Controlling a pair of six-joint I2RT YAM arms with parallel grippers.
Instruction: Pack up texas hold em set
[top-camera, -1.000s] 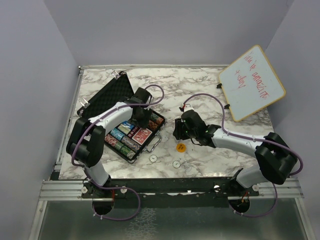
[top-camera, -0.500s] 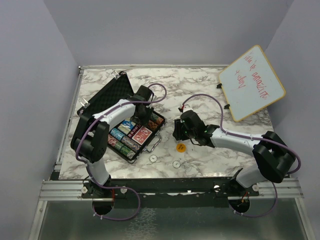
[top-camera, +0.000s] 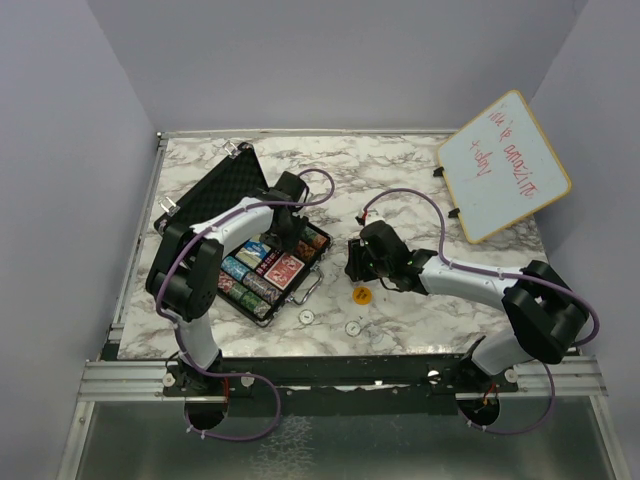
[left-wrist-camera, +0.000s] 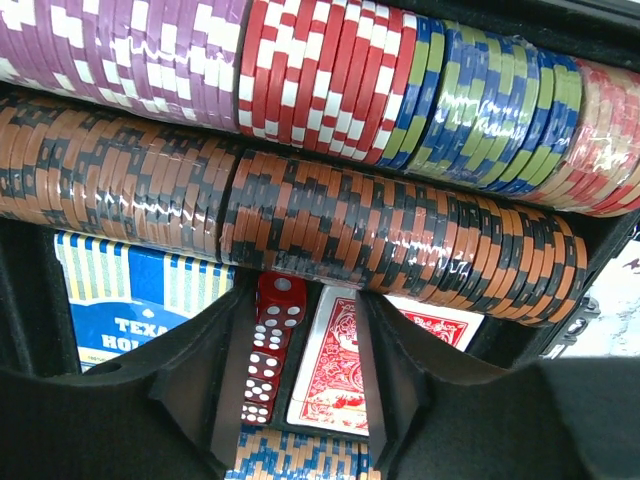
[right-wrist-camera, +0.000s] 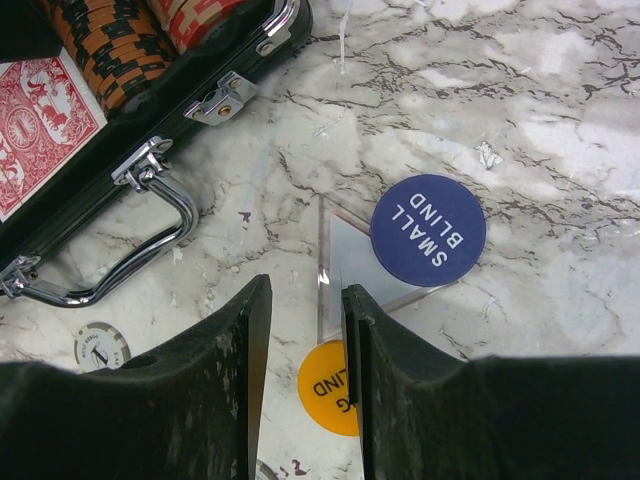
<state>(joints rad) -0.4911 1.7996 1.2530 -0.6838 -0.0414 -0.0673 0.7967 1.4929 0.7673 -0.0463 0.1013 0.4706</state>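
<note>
The black case (top-camera: 215, 190) lies open at the left, its tray (top-camera: 262, 272) filled with striped chip rows (left-wrist-camera: 300, 215). My left gripper (left-wrist-camera: 298, 350) hangs open low over the tray. Between its fingers show a row of red dice (left-wrist-camera: 268, 345) and the red card deck (left-wrist-camera: 335, 365); the blue deck (left-wrist-camera: 130, 300) lies to the left. My right gripper (right-wrist-camera: 300, 330) stands open over the marble right of the case handle (right-wrist-camera: 130, 260). A blue "small blind" button (right-wrist-camera: 428, 230) rests on a clear plastic piece (right-wrist-camera: 345, 255) just ahead. A yellow button (right-wrist-camera: 325, 385) lies under the right finger.
Two small white buttons (top-camera: 306, 316) (top-camera: 352, 327) lie on the marble near the front edge. A wood-framed whiteboard (top-camera: 505, 165) leans at the back right. The case's foam-lined lid slopes up toward the back left.
The left arm's elbow has swung a little to the right while its gripper stays over the tray. The right arm has barely moved.
</note>
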